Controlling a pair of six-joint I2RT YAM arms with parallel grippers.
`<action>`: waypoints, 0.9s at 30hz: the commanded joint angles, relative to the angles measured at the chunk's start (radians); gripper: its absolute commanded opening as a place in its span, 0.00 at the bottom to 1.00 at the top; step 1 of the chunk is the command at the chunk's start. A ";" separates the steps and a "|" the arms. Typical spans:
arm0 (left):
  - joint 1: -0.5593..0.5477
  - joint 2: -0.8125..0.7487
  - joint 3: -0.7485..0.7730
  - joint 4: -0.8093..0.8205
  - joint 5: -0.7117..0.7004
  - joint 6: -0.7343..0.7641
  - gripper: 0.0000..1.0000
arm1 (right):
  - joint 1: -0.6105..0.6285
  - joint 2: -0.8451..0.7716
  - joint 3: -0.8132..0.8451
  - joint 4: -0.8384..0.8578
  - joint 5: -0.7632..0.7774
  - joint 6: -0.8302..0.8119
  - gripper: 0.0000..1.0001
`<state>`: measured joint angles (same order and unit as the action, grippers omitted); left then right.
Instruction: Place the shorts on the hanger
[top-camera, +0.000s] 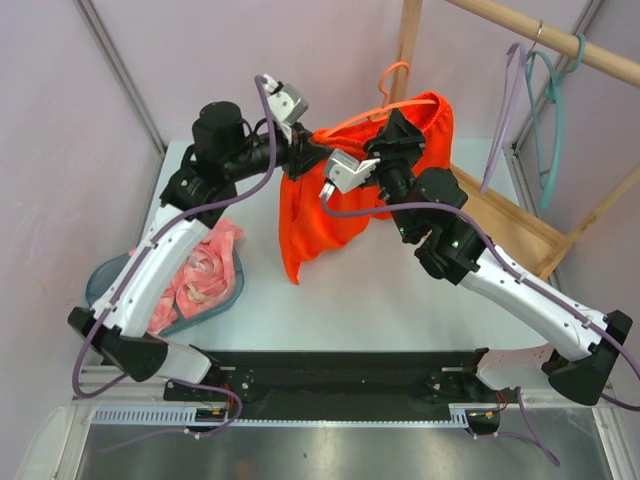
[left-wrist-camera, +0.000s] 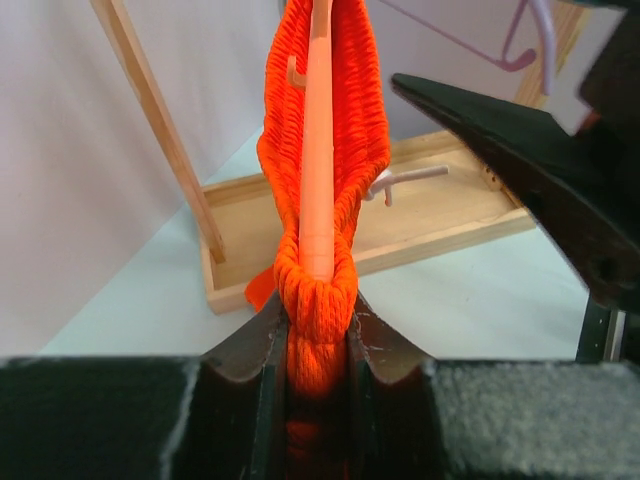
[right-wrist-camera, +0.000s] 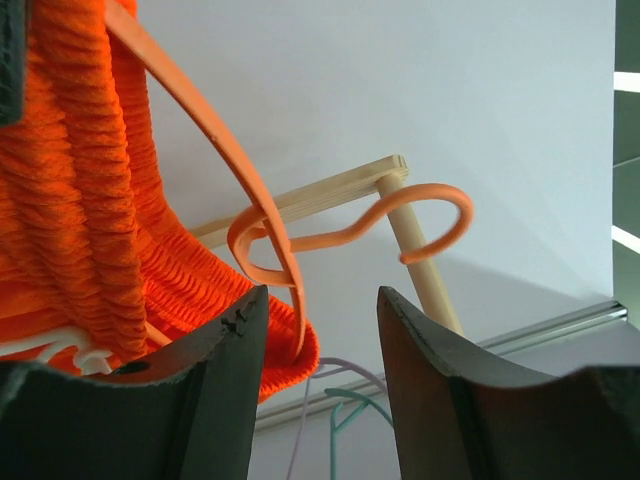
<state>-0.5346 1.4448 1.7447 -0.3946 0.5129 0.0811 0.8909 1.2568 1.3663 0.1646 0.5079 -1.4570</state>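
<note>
The orange-red shorts (top-camera: 318, 215) hang in the air above the table's middle, their waistband stretched over the thin orange hanger (top-camera: 392, 76). My left gripper (top-camera: 312, 152) is shut on the waistband's left end; in the left wrist view (left-wrist-camera: 318, 312) the bunched elastic (left-wrist-camera: 320, 290) sits between the jaws, with the hanger arm (left-wrist-camera: 318, 150) inside it. My right gripper (top-camera: 398, 130) is open at the hanger's neck. In the right wrist view (right-wrist-camera: 320, 300) the hanger (right-wrist-camera: 265, 225) stands just inside the left finger, beside the shorts (right-wrist-camera: 80, 200) and white drawstring (right-wrist-camera: 60, 345).
A wooden rack with a base tray (top-camera: 505, 215) and top rail (top-camera: 545, 38) stands at the back right, carrying a lilac hanger (top-camera: 514, 90) and a teal hanger (top-camera: 556, 110). A blue-grey basket (top-camera: 100, 275) with a pink garment (top-camera: 205, 270) sits at the left.
</note>
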 joint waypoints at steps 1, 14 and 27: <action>0.001 -0.119 -0.068 0.215 0.070 0.017 0.00 | 0.020 0.004 0.042 0.049 0.026 -0.068 0.51; 0.001 -0.213 -0.191 0.263 0.139 0.019 0.00 | 0.102 -0.023 -0.049 0.121 -0.014 -0.158 0.45; -0.001 -0.228 -0.215 0.273 0.168 0.013 0.00 | 0.102 0.013 -0.052 0.151 -0.020 -0.194 0.25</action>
<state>-0.5346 1.2686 1.5177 -0.2447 0.6319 0.0875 0.9974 1.2682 1.3090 0.2459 0.4835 -1.6333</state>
